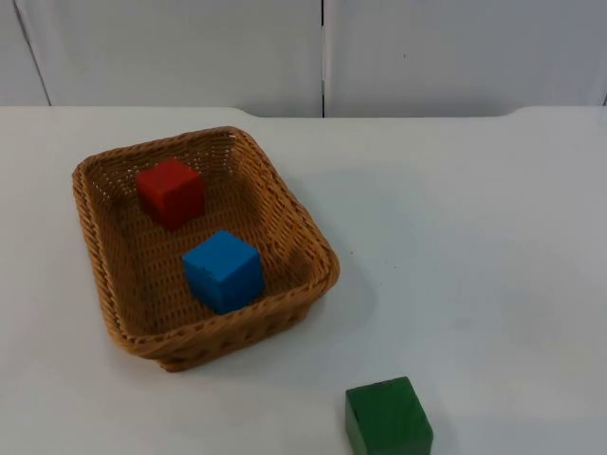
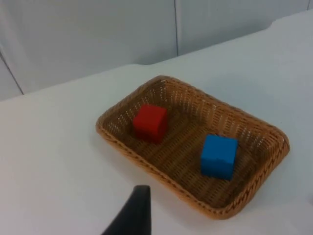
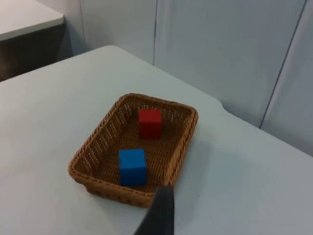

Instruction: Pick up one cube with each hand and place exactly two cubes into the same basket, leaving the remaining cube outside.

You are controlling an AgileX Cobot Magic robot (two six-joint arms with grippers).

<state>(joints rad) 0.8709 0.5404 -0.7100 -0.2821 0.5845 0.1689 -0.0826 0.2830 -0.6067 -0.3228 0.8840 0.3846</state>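
Overall, the white table (image 1: 493, 237) extends to the grey partition wall (image 1: 190, 47) at its far edge. The wicker basket (image 1: 313, 248) sits on the table's left half in the top view, with a strip of bare table between its far rim and the wall. The surface to the right of the basket is open.

Contents of the basket:
- The red cube (image 1: 171, 192) rests on the basket floor toward the far end, close to the far-left corner.
- The blue cube (image 1: 224, 271) rests on the basket floor nearer the front rim, apart from the red cube, with woven floor visible between them.

The green cube (image 1: 389, 418) stands outside the basket on the bare table, near the front edge of the top view and well apart from the basket's front-right corner. Nothing lies between it and the basket.

The left gripper's fingertip (image 2: 133, 213) stands above bare table just outside one long rim of the basket, well apart from both cubes inside. The right gripper's fingertip (image 3: 159, 213) stands beside a corner of the basket, the blue cube nearer to it than the red cube. Whether either gripper is open or closed cannot be determined; no cube is seen held at either fingertip.
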